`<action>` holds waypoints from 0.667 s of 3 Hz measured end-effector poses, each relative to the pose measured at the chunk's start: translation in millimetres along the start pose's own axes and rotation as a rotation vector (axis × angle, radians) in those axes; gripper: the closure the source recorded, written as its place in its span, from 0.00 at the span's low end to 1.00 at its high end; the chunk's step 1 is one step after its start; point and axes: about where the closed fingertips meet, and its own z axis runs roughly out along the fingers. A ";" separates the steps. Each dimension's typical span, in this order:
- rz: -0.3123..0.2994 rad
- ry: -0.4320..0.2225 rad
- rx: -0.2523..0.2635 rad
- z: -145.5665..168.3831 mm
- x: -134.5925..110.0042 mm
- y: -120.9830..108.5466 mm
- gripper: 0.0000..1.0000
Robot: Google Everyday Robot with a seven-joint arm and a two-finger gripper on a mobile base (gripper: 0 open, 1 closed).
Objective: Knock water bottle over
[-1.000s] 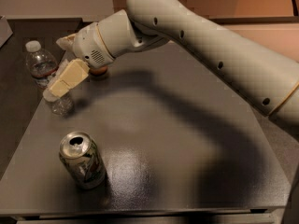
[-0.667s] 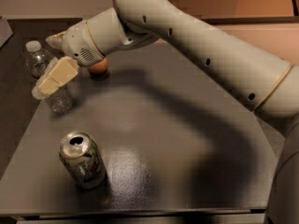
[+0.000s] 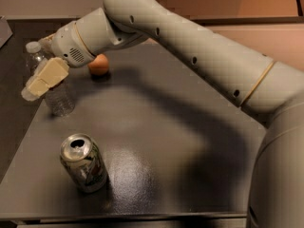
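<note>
The water bottle (image 3: 58,98) is a small clear ribbed bottle with a white cap. It stands at the far left of the dark table (image 3: 156,127), near its left edge. My gripper (image 3: 42,81), cream coloured at the end of the white arm (image 3: 180,42), hangs in front of the bottle's upper middle and covers its label. It looks to be against the bottle, but contact is not certain. The bottle's cap and lower body show above and below the gripper.
A shiny aluminium drink can (image 3: 83,162) stands upright at the front left of the table. A small orange round object (image 3: 99,64) lies behind the arm's wrist. The table's left edge runs just beside the bottle.
My gripper has swept to the left across the front of the bottle. The bottle still stands in the same spot. The can has not moved.
</note>
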 end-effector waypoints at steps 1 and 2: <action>0.029 0.020 0.008 -0.9 14.6 -5.3 0.00; 0.053 0.032 0.017 -6.7 28.8 -8.6 0.16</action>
